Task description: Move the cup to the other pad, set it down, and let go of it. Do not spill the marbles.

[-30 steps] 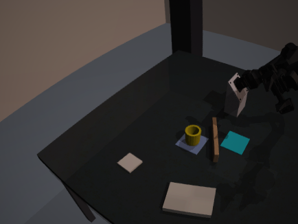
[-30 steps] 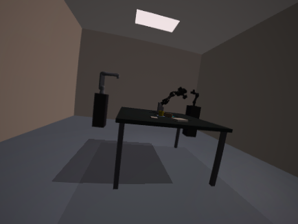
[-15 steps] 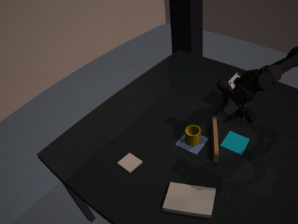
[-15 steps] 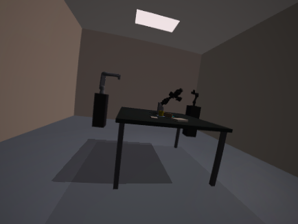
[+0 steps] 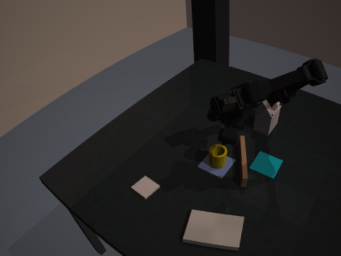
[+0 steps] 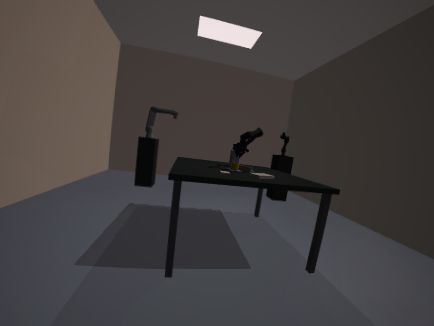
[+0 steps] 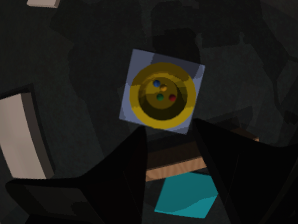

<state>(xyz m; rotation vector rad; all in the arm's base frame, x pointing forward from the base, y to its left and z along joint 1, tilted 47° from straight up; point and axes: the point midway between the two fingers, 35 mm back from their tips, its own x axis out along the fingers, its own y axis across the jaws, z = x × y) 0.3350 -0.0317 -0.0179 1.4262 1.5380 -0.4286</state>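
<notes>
The yellow cup [image 5: 218, 155] [image 7: 165, 96] stands upright on a lavender pad [image 5: 221, 173] [image 7: 135, 62] near the middle of the table. In the wrist view a few coloured marbles [image 7: 164, 91] lie inside it. A teal pad [image 5: 266, 164] [image 7: 188, 196] lies to its right, beyond a wooden bar [image 5: 243, 161] [image 7: 174, 167]. My gripper [image 5: 229, 135] [image 7: 169, 128] hangs above the cup, slightly behind it, and looks straight down. Its fingers are partly open, with nothing between them. In the exterior view the cup [image 6: 234, 166] and arm [image 6: 244, 142] are tiny.
The wooden bar lies between the two pads. A small tan tile [image 5: 145, 187] and a larger pale slab [image 5: 214, 228] [image 7: 23, 137] lie toward the table's front. A white block [image 5: 271, 118] stands by the arm's base.
</notes>
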